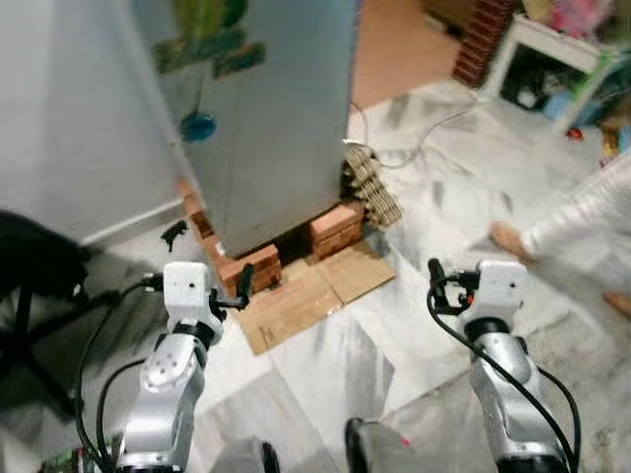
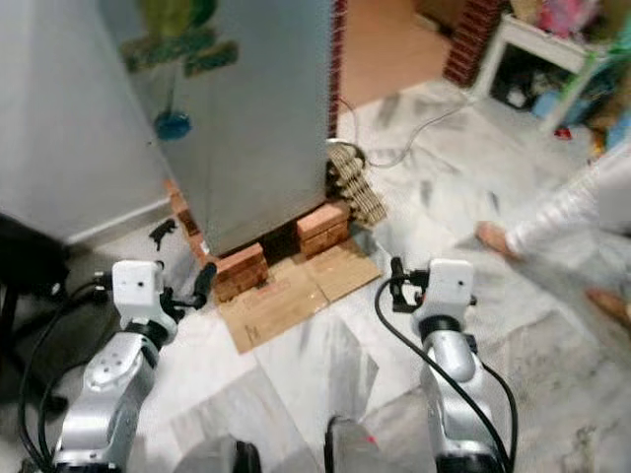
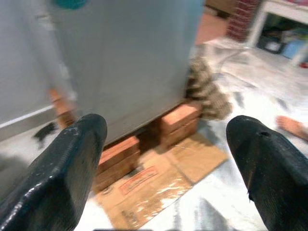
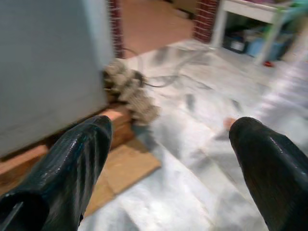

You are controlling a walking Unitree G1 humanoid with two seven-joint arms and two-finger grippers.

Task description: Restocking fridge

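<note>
Both silver arms reach forward at the near edge of the head views, over a pale marble floor (image 1: 325, 365). Seen from the wrist, the left gripper (image 3: 168, 159) has its two black fingers (image 3: 62, 168) spread wide with nothing between them, pointing at the foot of the fridge (image 1: 266, 118); the right gripper (image 4: 168, 159) is likewise spread and empty, aimed past the fridge's corner toward open floor. That grey fridge stands straight ahead, closer to the left arm, door closed, propped on stacks of red bricks (image 1: 335, 229) with a dark gap between the stacks. Its top is cut off by the frame. Green and blue stickers or magnets (image 1: 202, 44) sit on its front, too blurred to tell what they are. Flattened brown cardboard (image 1: 306, 296) lies on the floor just before the bricks; it carries a reddish printed stamp (image 3: 139, 179), but the lettering cannot be read. Beside the fridge's right corner rests a pale knotted bundle (image 1: 373, 185), possibly rope or matting, with a white cable (image 1: 424, 138) trailing off across the floor. On the right a person's bare foot (image 1: 508, 238) and a white-clad leg (image 1: 582, 222) enter, the rest cut off. Something black (image 1: 35, 261), perhaps a chair, sits at the far left, partly out of frame. A white shelf (image 1: 552, 49) stands in the far right corner, its contents an indistinct blur.
</note>
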